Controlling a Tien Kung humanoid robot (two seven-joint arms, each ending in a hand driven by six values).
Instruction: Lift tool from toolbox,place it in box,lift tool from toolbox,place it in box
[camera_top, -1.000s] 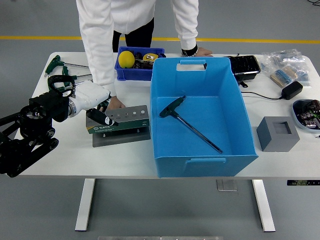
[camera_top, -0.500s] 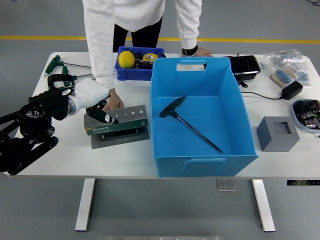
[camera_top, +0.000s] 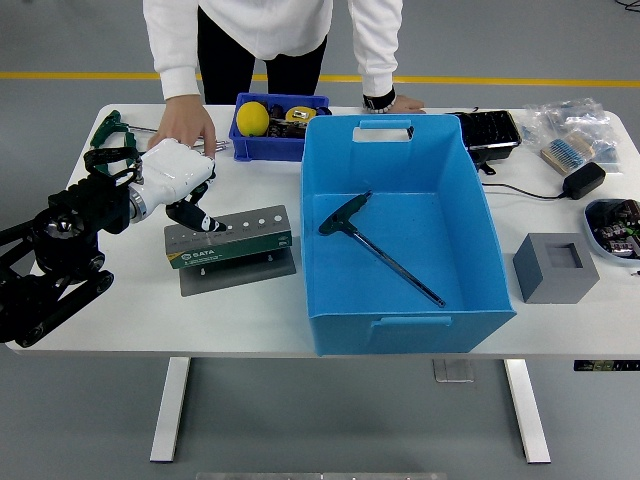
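Note:
The toolbox is a green tool holder (camera_top: 232, 247) with a row of holes in its grey top, standing on a grey plate left of centre. My left hand (camera_top: 197, 217), white-backed, is over the holder's left end and touches it; what it covers is hidden. The big blue box (camera_top: 478, 235) stands at the centre. In it lies a dark T-handle tool (camera_top: 372, 246), running diagonally. A person in white stands at the far side, with one hand (camera_top: 184, 124) on the table behind my left hand and the other hand (camera_top: 402, 102) behind the blue box.
A small blue bin (camera_top: 262, 145) with a yellow ball (camera_top: 252, 118) stands behind the holder. Green-handled tools (camera_top: 108, 128) lie at the far left. A grey block (camera_top: 556, 266), a black tray (camera_top: 489, 130), a charger (camera_top: 583, 179) and bagged parts (camera_top: 575, 125) fill the right side.
The person's hand left the holder and moved back to the far left. My left hand rose and shifted up-left, and the holder slid a little left with it.

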